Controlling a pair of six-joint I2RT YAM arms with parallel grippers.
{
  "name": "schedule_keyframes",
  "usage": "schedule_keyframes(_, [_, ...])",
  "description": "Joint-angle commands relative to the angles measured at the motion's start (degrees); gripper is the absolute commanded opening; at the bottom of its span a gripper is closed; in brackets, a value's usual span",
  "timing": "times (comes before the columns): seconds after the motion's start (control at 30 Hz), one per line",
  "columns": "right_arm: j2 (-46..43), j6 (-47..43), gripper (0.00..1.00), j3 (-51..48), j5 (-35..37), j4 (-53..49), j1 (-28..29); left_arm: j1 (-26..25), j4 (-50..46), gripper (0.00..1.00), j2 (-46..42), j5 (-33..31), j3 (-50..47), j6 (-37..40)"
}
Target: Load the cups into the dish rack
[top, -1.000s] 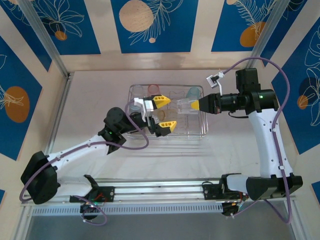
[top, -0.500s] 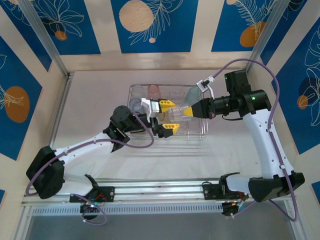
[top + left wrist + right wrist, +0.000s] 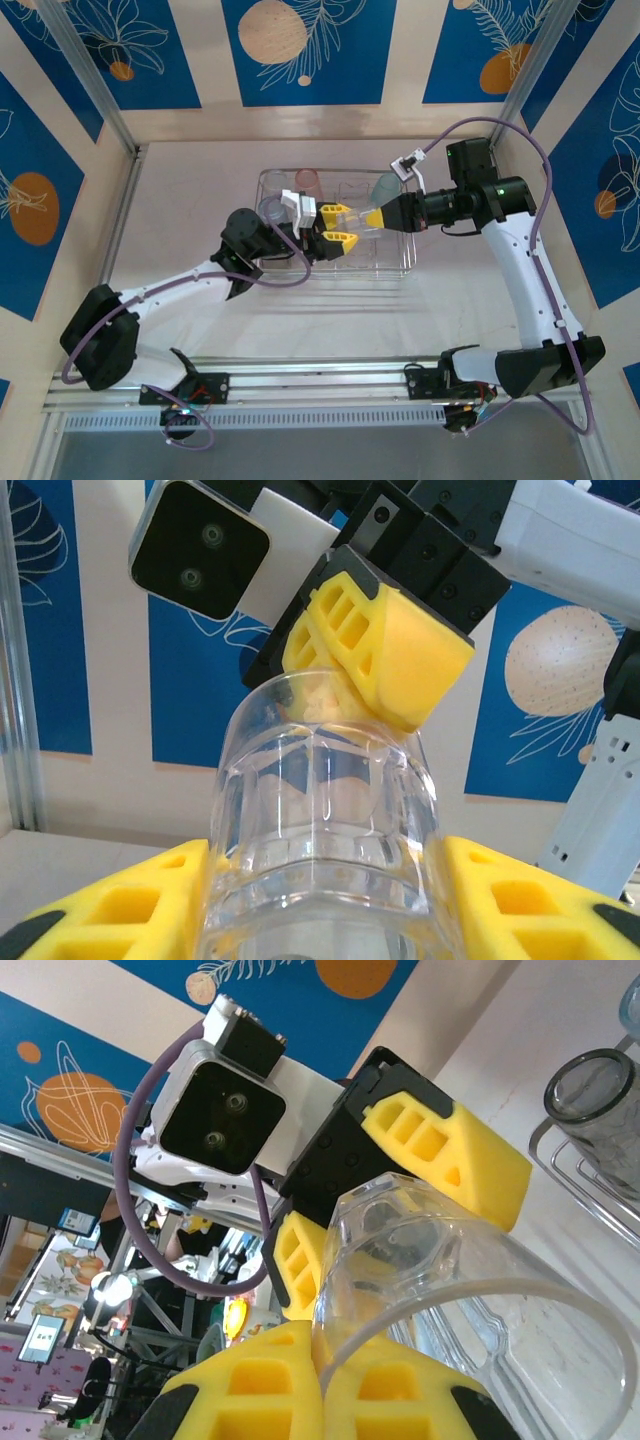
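Note:
A clear cup [image 3: 353,221] hangs on its side over the dish rack [image 3: 262,176], held from both ends. My right gripper [image 3: 373,217] is shut on its rim, one finger inside the wall and one outside [image 3: 345,1380]. My left gripper [image 3: 338,224] is closing on the cup's base end. In the left wrist view its yellow fingers [image 3: 130,905] press both sides of the clear cup [image 3: 325,810]. In the rack stand a pink cup [image 3: 307,182], a teal cup [image 3: 387,185] and a smoky grey cup [image 3: 270,208].
The rack's wire rim [image 3: 585,1185] and the grey cup [image 3: 600,1100] lie far below the held cup. Bare table runs left of the rack and in front of it [image 3: 330,300]. Patterned walls close the back and sides.
My left gripper moved in from the left and is closing on the clear cup's base. The right gripper brought the cup left to meet it and stayed shut.

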Motion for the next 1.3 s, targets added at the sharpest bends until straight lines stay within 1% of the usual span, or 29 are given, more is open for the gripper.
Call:
schedule_keyframes(0.0, [0.9,1.3,0.0,-1.0,-0.5,2.3,0.1,-0.6,4.3,0.33,0.8,1.9,2.3,-2.3])
schedule_keyframes(0.03, [0.9,1.9,0.07,-1.2,-0.2,2.3,-0.4,-0.7,3.5,0.26,0.9,0.8,2.4,-2.7])
schedule_keyframes(0.1, [0.8,3.0,0.37,-1.5,0.8,2.4,-2.0,-0.7,0.9,0.15,0.5,-2.2,2.9,-3.4])
schedule_keyframes(0.13, [0.6,3.8,0.43,-1.6,1.8,2.3,-3.1,-0.7,-1.1,0.11,0.1,-3.9,3.2,-3.7])
schedule_keyframes(0.17, [0.3,4.3,0.5,-1.5,2.9,1.8,-4.6,-0.6,-4.6,0.06,-0.4,-6.2,3.9,-3.8])
schedule_keyframes(0.2, [-0.4,5.0,0.57,-1.3,4.5,1.6,-6.5,-0.7,-9.5,0.04,-1.0,-8.0,5.2,-3.5])
schedule_keyframes(0.23, [-1.3,6.2,0.58,-1.6,6.7,1.9,-8.4,-0.7,-14.4,0.03,-1.6,-9.4,6.5,-2.7])
schedule_keyframes(0.27, [-2.3,7.2,0.59,-1.7,9.4,1.7,-10.6,-0.9,-21.4,0.01,-2.1,-11.7,8.9,-1.4])
schedule_keyframes(0.33, [-4.6,9.0,0.6,-1.6,15.3,1.7,-14.6,-1.2,-35.1,0.0,-2.0,-15.6,14.1,0.8])
schedule_keyframes(0.37, [-5.8,10.4,0.59,-2.1,19.5,2.0,-16.5,-1.4,-42.8,0.0,-1.3,-17.7,17.6,1.9])
schedule_keyframes(0.43, [-7.1,11.9,0.54,-3.9,26.2,2.0,-19.3,-1.7,-56.2,0.0,1.0,-21.5,24.7,2.7])
schedule_keyframes(0.5, [-5.3,12.5,0.5,-5.9,34.2,-0.1,-20.5,-2.1,-68.5,0.0,4.5,-25.4,32.1,2.8])
schedule_keyframes(0.57, [-2.3,12.3,0.44,-8.1,40.6,-1.5,-20.5,-2.7,-78.4,0.0,8.3,-27.7,39.0,3.9])
schedule_keyframes(0.63, [-0.6,13.3,0.37,-11.5,44.1,0.8,-20.7,-3.9,-86.9,0.0,12.6,-31.2,45.9,4.6])
schedule_keyframes(0.7, [0.1,14.9,0.33,-14.7,46.8,4.3,-21.3,-5.7,-94.6,0.0,17.4,-33.5,52.9,5.8])
schedule_keyframes(0.73, [0.2,15.4,0.32,-15.6,48.0,5.5,-21.7,-6.8,-98.3,0.0,19.6,-35.1,56.6,6.2])
schedule_keyframes(0.87, [-1.2,16.6,0.31,-18.1,51.5,8.9,-23.8,-10.8,-115.1,0.0,33.0,-40.5,75.6,7.3])
schedule_keyframes(0.97, [-3.5,17.2,0.31,-20.2,51.1,11.4,-26.1,-12.1,-121.7,0.0,41.7,-41.4,86.5,5.7])
schedule_keyframes(1.03, [-3.7,17.2,0.32,-21.2,49.4,12.0,-27.4,-12.4,-122.5,0.0,45.7,-40.5,91.0,4.3])
schedule_keyframes(1.1, [-3.2,16.8,0.32,-22.2,48.0,12.1,-28.0,-12.5,-122.6,0.0,49.2,-39.3,94.6,3.3])
schedule_keyframes(1.17, [-3.5,16.7,0.32,-23.9,47.4,12.6,-28.2,-13.0,-123.5,0.0,52.8,-41.3,98.4,2.6])
schedule_keyframes(1.27, [-4.7,17.0,0.32,-26.5,46.6,13.5,-28.2,-13.2,-123.6,0.0,56.4,-43.6,101.0,2.4])
